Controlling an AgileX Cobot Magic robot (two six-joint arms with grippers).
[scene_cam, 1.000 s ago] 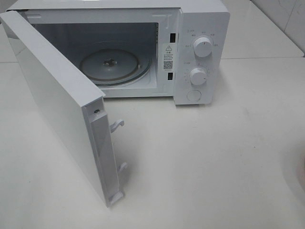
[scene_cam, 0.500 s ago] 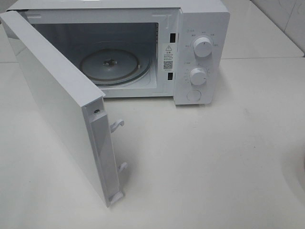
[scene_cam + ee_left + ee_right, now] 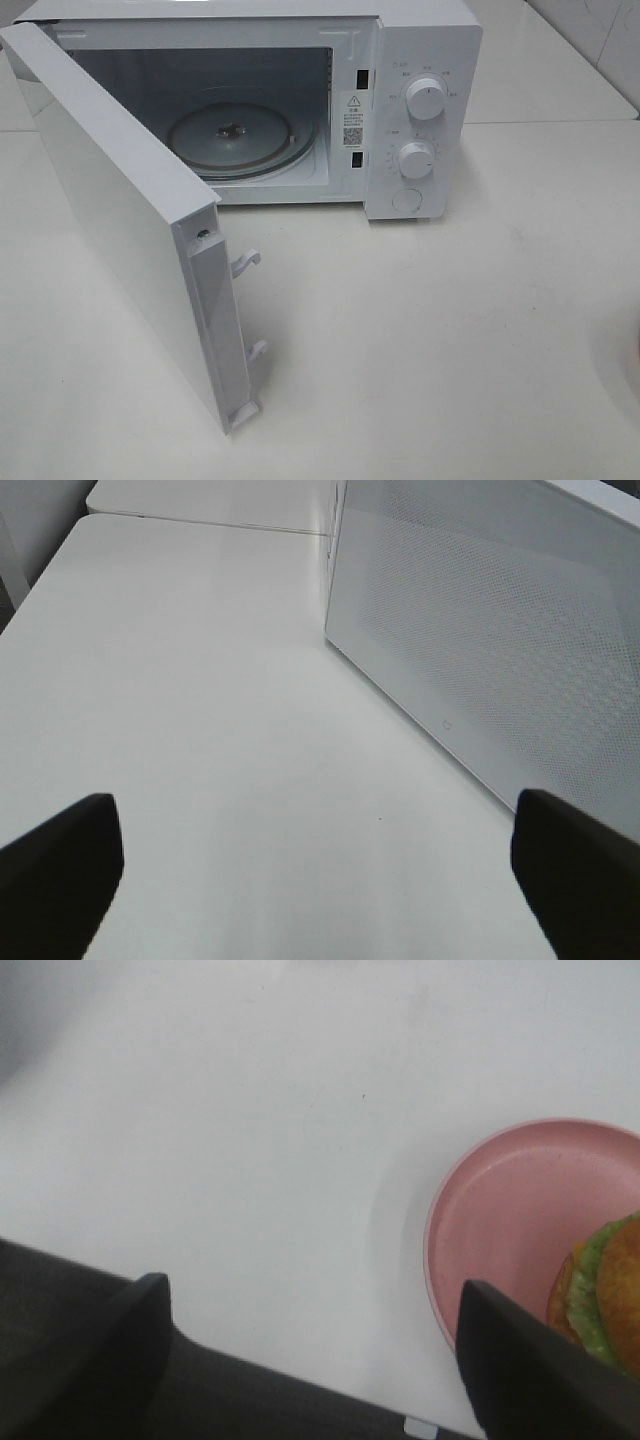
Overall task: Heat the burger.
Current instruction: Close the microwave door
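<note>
My left gripper (image 3: 315, 880) is spread wide, holding nothing, parked beside the swung-out microwave door (image 3: 490, 640) so the cavity stays clear. My right gripper (image 3: 320, 1350) is open and empty; the burger (image 3: 605, 1295) sits on the pink plate (image 3: 500, 1220) just past one fingertip.

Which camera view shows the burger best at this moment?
The right wrist view: the burger sits on the pink plate at the frame edge, bun and lettuce visible, partly cut off. The exterior high view shows only a faint pinkish blur at its right edge; the left wrist view shows none of it.
</note>
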